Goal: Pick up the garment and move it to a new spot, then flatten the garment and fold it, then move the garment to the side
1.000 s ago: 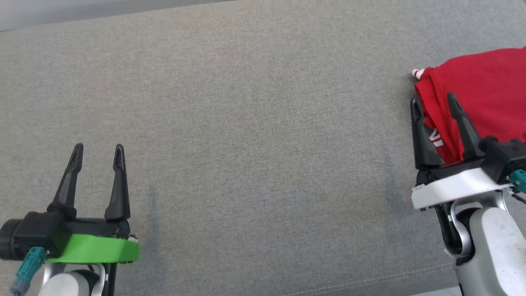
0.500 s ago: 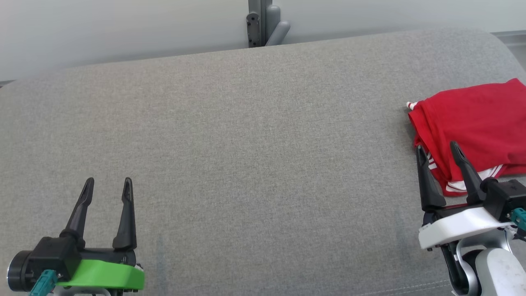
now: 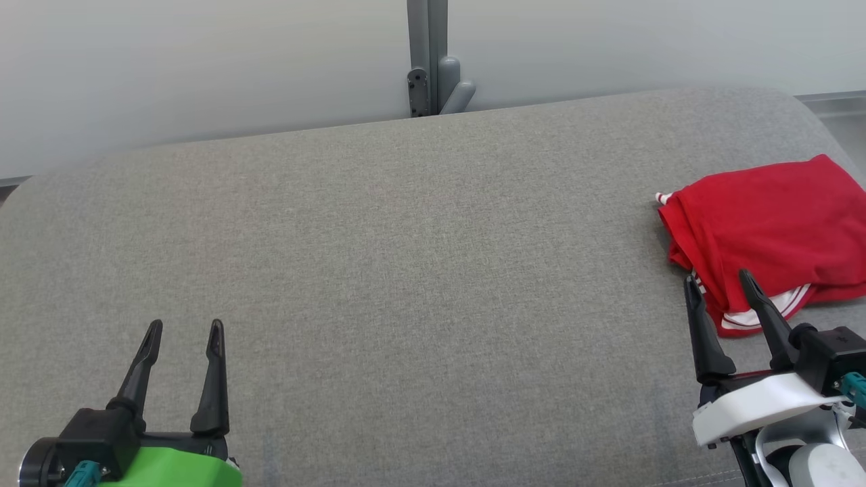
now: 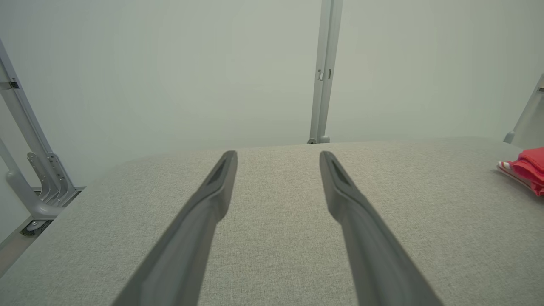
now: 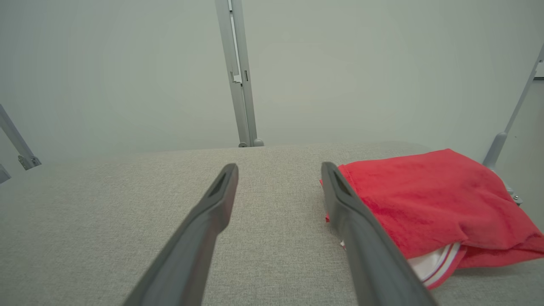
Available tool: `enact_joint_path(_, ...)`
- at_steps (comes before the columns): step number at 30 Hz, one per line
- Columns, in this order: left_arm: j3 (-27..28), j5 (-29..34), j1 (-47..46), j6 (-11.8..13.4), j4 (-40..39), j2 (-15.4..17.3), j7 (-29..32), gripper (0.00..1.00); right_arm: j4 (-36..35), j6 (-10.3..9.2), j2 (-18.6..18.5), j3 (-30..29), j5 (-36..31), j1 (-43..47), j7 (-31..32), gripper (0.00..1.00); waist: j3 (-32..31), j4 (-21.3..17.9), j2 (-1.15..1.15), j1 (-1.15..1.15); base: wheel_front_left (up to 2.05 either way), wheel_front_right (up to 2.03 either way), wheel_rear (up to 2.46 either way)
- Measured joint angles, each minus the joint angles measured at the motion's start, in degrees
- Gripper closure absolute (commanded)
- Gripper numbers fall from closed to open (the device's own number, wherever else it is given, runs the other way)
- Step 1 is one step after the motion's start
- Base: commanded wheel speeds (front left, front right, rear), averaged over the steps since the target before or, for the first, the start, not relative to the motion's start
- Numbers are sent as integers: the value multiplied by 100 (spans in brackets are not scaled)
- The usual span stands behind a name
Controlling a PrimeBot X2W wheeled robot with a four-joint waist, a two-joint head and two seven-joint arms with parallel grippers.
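A red garment (image 3: 764, 226) with white-striped trim lies folded in a small bundle at the right end of the grey padded table (image 3: 406, 257). Seen from the right wrist, the garment (image 5: 429, 199) lies just right of the fingers. My right gripper (image 3: 718, 287) stands open just in front of the garment's near edge, holding nothing. Far from it, at the lower left, my left gripper (image 3: 186, 331) is open and empty over bare fabric. The left wrist view catches the garment (image 4: 525, 170) at its right edge.
A pale wall with a grey vertical post (image 3: 427, 57) runs behind the table's far edge. Grey metal frame legs (image 4: 29, 170) stand off the table's left end. The table's right end curves down just beyond the garment.
The head camera has tilted up, bringing the table's far edge and the wall into view. Both grippers sit lower in the picture and stay open. The right gripper now stands nearer than the garment's edge.
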Motion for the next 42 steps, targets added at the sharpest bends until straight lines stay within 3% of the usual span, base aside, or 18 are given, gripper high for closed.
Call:
enact_joint_path(36, -135, -134, 1, 110, 88, 52, 51, 0, -59, 1, 23, -54, 21, 73, 64, 0, -73, 1, 0, 0, 0, 0, 0)
enact_joint_path(37, -144, -138, 4, 109, 134, 29, 51, 100, -12, 1, 34, -48, 21, 77, 64, 100, -73, 1, 0, 0, 0, 0, 0)
enact_joint_path(42, -169, -358, 23, 89, 308, -90, 82, 100, 180, 1, 101, -5, 258, 133, 85, 100, -75, 7, 0, 0, 0, 0, 0)
